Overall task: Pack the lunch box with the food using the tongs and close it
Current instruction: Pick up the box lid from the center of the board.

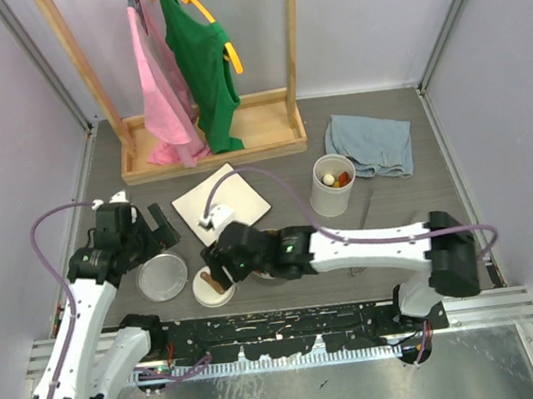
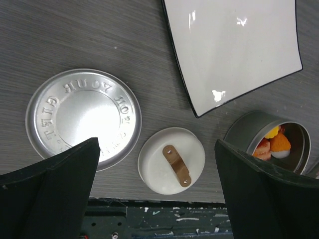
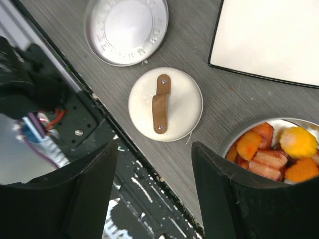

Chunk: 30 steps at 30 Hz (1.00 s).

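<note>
The wide tin [image 2: 246, 130] sits at table centre, tucked under the right forearm, and it is loaded: the food [image 3: 269, 154] shows as glossy orange chunks, pinkish-red pieces and one bumpy yellow lump heaped inside. At its 2 o'clock the tall cup [image 1: 328, 198], a plain white cylinder, holds a few pieces too, and the white square plate [image 1: 221, 204] at 11 o'clock is bare, so the packing looks largely done. Closing is what's left. The disc lid [image 2: 82, 117], flat shiny steel with raised lettering round its rim, lies off at 9 o'clock, and between it and the tin rests a white round lid [image 3: 179, 104], smooth and matte, with a brown strap handle [image 3: 160, 103] pinned at both ends. The right gripper [image 3: 153, 149] hangs over that white lid, jaws partly spread, nothing between them. The left gripper [image 2: 157, 144] hovers above the two lids at full spread, empty. A thin silver strip at 3 o'clock looks like the tongs [image 1: 363, 227], lying unheld on the grey wood-grain table [image 2: 75, 35].
</note>
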Tool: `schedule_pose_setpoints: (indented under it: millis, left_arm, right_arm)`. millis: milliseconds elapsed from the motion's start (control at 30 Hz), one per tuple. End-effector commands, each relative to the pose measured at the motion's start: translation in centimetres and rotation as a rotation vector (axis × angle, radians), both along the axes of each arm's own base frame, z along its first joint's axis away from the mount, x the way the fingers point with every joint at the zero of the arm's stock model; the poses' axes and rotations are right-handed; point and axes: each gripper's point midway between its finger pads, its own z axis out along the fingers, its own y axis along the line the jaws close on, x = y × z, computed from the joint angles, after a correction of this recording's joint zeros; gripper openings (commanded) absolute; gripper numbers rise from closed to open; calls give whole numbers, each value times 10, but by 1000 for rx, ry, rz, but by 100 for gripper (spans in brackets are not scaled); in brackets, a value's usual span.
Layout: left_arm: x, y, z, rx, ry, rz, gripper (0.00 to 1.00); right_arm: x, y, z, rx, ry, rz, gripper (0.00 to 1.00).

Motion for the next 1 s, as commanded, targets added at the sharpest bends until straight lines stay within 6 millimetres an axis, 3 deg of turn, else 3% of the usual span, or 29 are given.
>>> schedule_pose_setpoints:
  millis: [0,200,433,600,800,967]
  left_arm:
    - [-2,29,8,115,-97,95,100]
    - [-4,44,16,153,-154,168,98]
    - [-3,43,14,148,-143,173,98]
    - [-5,49,18,167,-160,200,98]
    - [-6,54,22,180,-179,222,98]
    - [-6,54,22,182,-179,224,98]
  right_arm:
    - [15,26,9,-31,-144,-32,66]
    - [24,36,-21,-48,-157,-77,65]
    - [7,62,-56,-87,-109,47,65]
    - [8,70,-81,-177,-134,75,64]
    - [15,72,-90,-193,-162,44,60]
    - [11,77,-101,-192,-146,78,57]
